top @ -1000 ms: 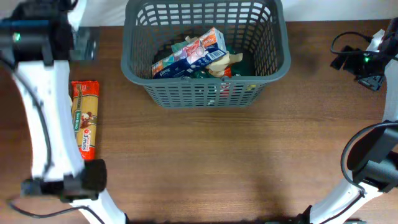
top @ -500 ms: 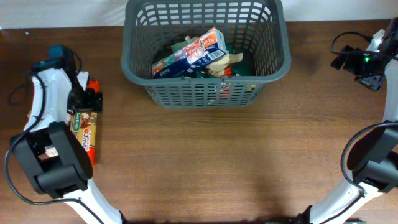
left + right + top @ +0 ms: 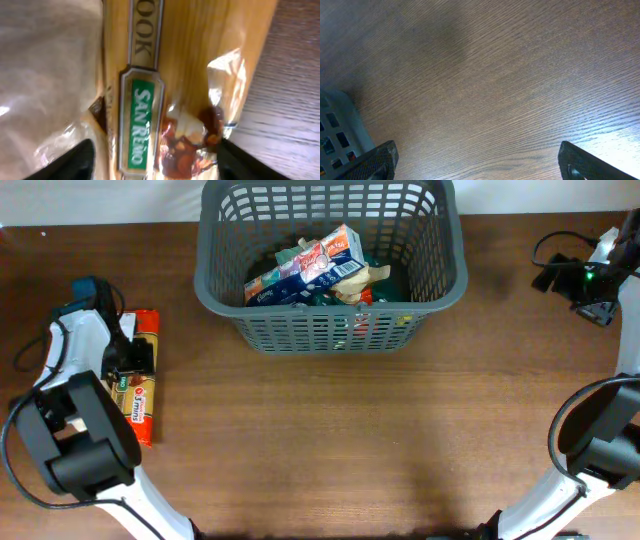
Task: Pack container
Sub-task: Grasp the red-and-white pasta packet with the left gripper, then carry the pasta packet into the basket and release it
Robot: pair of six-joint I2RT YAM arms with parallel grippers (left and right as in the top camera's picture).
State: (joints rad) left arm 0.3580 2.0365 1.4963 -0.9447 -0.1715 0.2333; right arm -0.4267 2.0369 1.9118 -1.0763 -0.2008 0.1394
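Observation:
The container (image 3: 330, 332) is a dark grey slotted basket at the back middle of the table, with several snack packets (image 3: 310, 265) inside. A long yellow-orange pasta packet (image 3: 142, 395) lies on the table at the left. My left gripper (image 3: 128, 358) is down over the packet's upper half. In the left wrist view the packet (image 3: 175, 75) fills the middle of the frame, and my left gripper (image 3: 155, 162) is open with a finger at each side of it. My right gripper (image 3: 572, 280) is open and empty above bare table (image 3: 480, 160) at the far right.
The basket's corner (image 3: 335, 127) shows at the left edge of the right wrist view. The left arm's base (image 3: 85, 445) stands at the front left, the right arm's base (image 3: 463, 538) at the front right. Brown wood table (image 3: 350, 440) lies in front of the basket.
My left arm has swung from the back left corner down onto the pasta packet and now sits low over its upper half. The right arm has not moved.

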